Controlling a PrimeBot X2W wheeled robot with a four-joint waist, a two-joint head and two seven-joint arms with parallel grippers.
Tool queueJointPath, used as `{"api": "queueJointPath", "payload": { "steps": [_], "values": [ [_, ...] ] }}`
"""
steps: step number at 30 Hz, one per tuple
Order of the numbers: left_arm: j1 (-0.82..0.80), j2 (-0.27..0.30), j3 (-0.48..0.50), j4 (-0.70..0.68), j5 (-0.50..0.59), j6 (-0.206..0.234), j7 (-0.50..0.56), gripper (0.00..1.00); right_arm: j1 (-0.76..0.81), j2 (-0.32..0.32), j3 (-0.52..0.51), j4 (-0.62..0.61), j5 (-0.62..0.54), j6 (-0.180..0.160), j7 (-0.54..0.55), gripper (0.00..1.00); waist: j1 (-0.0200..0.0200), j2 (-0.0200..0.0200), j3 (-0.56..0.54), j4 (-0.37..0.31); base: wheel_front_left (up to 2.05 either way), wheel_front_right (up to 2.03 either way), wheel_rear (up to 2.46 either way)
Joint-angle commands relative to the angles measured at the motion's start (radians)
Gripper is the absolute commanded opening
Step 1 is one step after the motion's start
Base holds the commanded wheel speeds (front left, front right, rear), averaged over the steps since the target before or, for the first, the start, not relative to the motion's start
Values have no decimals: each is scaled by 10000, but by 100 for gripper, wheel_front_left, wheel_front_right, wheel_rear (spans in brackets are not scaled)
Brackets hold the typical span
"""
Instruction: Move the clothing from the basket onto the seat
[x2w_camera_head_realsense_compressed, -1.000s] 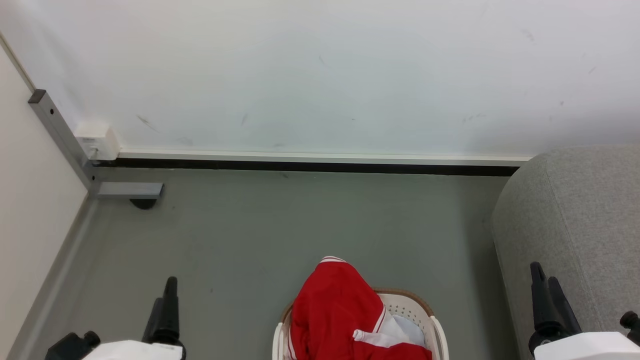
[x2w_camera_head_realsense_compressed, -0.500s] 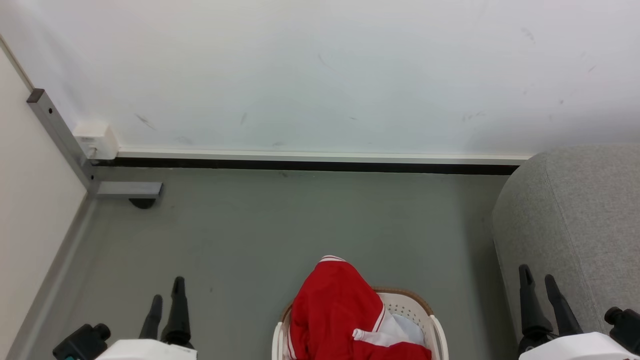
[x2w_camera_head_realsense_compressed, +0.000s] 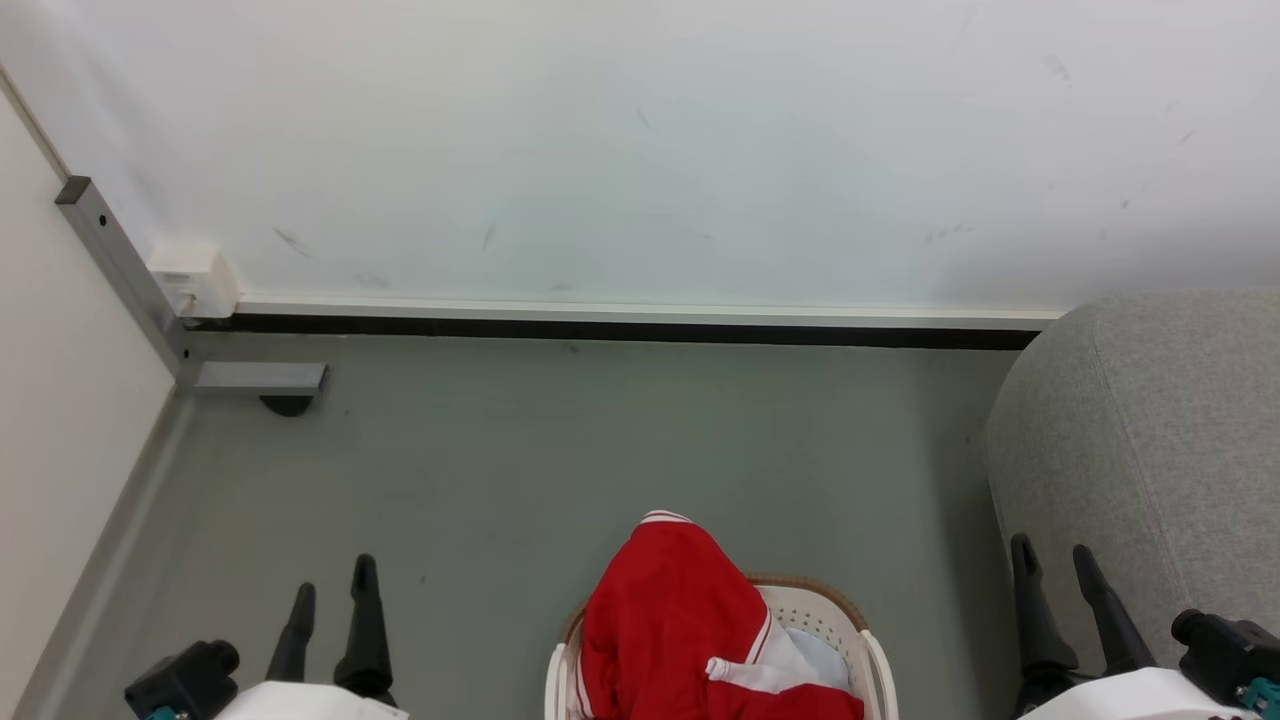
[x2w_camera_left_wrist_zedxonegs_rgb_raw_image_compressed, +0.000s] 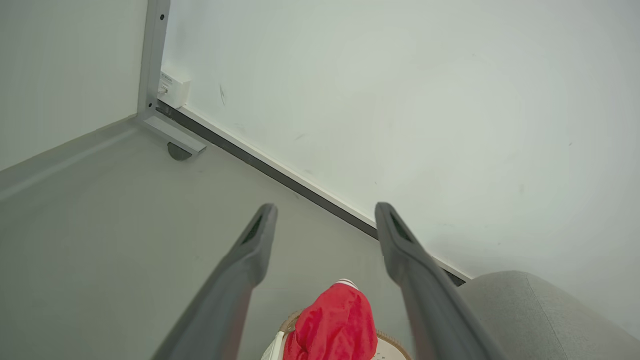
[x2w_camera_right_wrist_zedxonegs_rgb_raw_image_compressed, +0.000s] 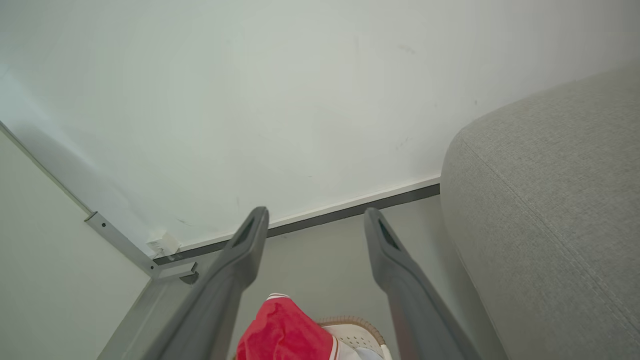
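- Basket: stands on the floor directly ahead of the robot. Its near part is cut off by the lower edge of the head view.
- Clothing: red with white stripes, heaped inside the basket. It fills the basket's left side, rises well above the rim, and its peak leans over the basket's far edge. All the clothing in view is in or on the basket.
- Pale fabric: lies in the basket's right part, touching the clothing.
- Seat: grey upholstery with a rounded arm, to the right of the basket and apart from it. A strip of floor lies between them.
- Left gripper: left of the basket, well apart from it, over bare floor. Its jaws are spread wide and nothing is between the fingers.
- Right gripper: right of the basket, by the near edge of the seat. Its jaws are also spread wide and hold nothing.
- Wall: white and lightly scuffed, beyond the basket, with a dark skirting at its foot.
- Metal post and white box: in the corner, far left of the basket and beyond it.
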Motion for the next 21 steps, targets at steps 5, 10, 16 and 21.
{"api": "queueJointPath", "payload": {
  "steps": [5,10,16,21],
  "values": [
    [89,95,32,-121,811,84,-175,100,-181,-120,92,35,-663,-12,-198,100,0,0,-2,-15,0,0,0],
    [155,147,11,-46,1428,152,-310,100,-196,-125,113,85,-1215,-13,-329,100,0,0,-3,-17,0,0,0],
    [156,199,-13,-19,2067,215,-449,100,-214,-134,144,129,-1789,-14,-461,100,0,0,9,-8,0,0,0],
    [195,241,-36,-25,2559,290,-562,100,-194,-140,163,193,-2173,-14,-589,100,0,0,12,-17,0,0,0]
  ]
}}
